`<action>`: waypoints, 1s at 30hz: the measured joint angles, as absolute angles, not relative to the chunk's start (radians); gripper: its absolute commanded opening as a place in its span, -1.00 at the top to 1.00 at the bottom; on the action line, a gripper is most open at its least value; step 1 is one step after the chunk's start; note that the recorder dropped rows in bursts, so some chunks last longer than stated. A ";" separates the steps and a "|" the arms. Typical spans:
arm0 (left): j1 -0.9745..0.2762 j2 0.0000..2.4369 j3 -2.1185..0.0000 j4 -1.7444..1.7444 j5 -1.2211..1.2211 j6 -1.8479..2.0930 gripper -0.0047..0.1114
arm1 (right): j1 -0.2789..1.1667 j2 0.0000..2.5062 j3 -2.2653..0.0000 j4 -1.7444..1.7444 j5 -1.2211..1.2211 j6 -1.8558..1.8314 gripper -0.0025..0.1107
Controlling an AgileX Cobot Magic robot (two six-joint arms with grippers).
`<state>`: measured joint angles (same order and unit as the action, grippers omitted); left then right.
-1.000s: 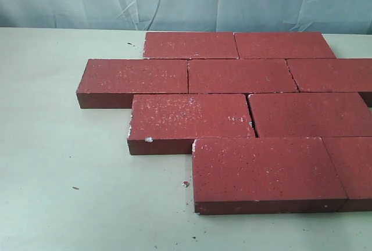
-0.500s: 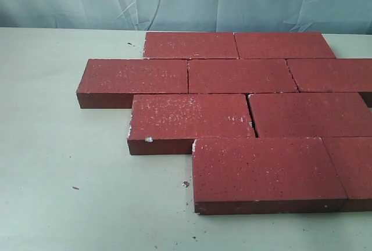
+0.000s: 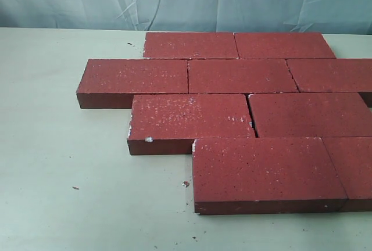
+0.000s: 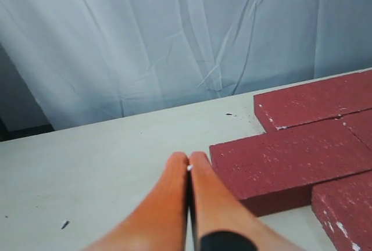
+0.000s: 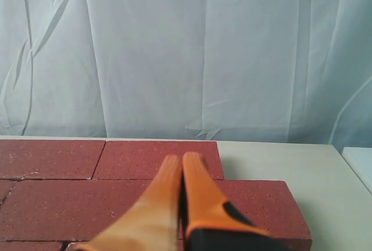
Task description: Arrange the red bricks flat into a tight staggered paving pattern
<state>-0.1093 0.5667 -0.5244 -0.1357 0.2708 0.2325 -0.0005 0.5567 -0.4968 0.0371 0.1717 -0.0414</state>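
Since neither arm shows in the exterior view, only the red bricks (image 3: 242,75) can be read there. Nine lie flat on the table (image 3: 58,169) in staggered rows of two, three, two and two, long axes running across the view. A thin wedge gap (image 3: 251,114) opens in the third row; the other joints look tight.

From the left wrist, the left hand (image 4: 189,167) is pressed closed and empty over bare table. The second row's end brick (image 4: 290,164) lies just ahead of its tips, and four bricks show in part. I judge this arm nearer that end.

From the right wrist, the right hand (image 5: 181,165), likewise closed and empty, hangs over the bricks. At least four show.
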 measured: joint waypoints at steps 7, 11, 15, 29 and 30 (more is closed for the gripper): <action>-0.109 0.372 -0.416 0.044 0.222 0.090 0.92 | -0.001 0.557 -0.497 0.037 0.172 -0.041 0.97; -0.109 0.307 -0.362 0.086 0.215 0.040 0.92 | -0.001 0.557 -0.497 0.037 0.172 -0.041 0.97; -0.109 0.257 -0.310 0.127 0.214 -0.010 0.92 | -0.001 0.557 -0.497 0.037 0.170 -0.041 0.97; -0.012 0.087 -0.123 0.088 0.213 -0.022 0.92 | -0.001 0.557 -0.497 0.037 0.170 -0.041 0.97; -0.007 0.076 -0.109 0.080 0.213 -0.022 0.92 | -0.001 0.557 -0.497 0.037 0.170 -0.041 0.97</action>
